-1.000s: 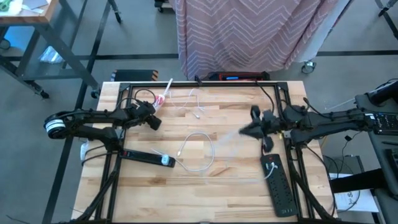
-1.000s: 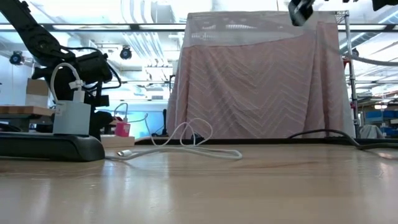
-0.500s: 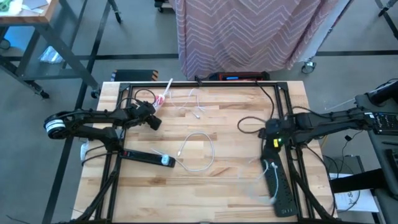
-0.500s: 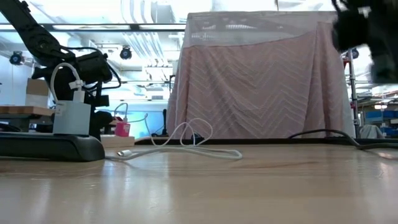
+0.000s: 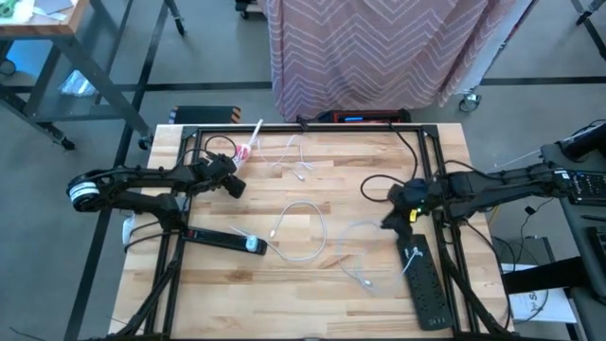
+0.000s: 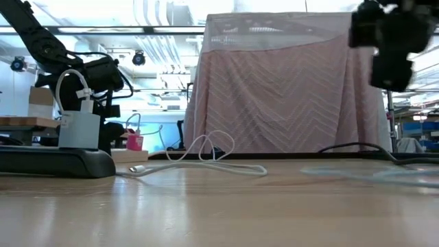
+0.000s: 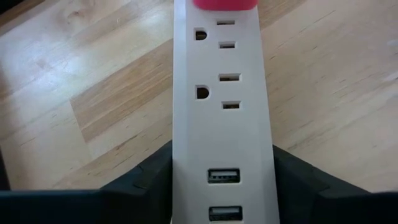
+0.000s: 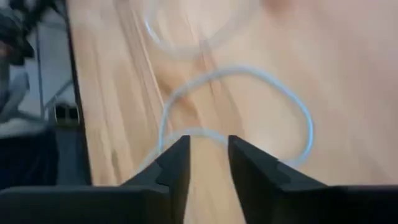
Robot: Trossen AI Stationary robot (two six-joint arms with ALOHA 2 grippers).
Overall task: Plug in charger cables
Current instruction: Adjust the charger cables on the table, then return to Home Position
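Note:
My left gripper [image 5: 232, 182] is at the far left, shut on a white power strip [image 7: 224, 93] that carries a red-pink plug [image 7: 225, 4]. My right gripper [image 5: 390, 220] hangs right of centre, partly open and empty above a thin white charger cable [image 5: 352, 248]. That cable curves over the wood to its free end [image 5: 365, 281]. Another white cable [image 5: 303, 232] lies looped mid-table. A pale plug block [image 6: 79, 129] stands in the left black power strip [image 5: 225, 239]. The right black strip [image 5: 426, 289] carries a white plug [image 5: 412, 254]. My left gripper has the white strip's two long sides [image 7: 177, 180] between its fingers, at the end with the USB ports. The fingers point along the strip. My right gripper has nothing at its fingertips, pointing down. The white cable trails slack in loops on the table.
A thick black cord [image 5: 379, 185] loops beside the right gripper. Another thin white cord [image 5: 295, 156] lies at the far middle. A black frame [image 5: 303, 128] runs along the table's far edge, with a pink drape [image 6: 288, 82] behind it. Bare wood lies near the front edge.
My right gripper has come down and a little toward the near edge, having let go of the white cable. The cable's loose part has swung about: half a second ago it hung over the right black strip, and now it lies curved on the wood left of that strip.

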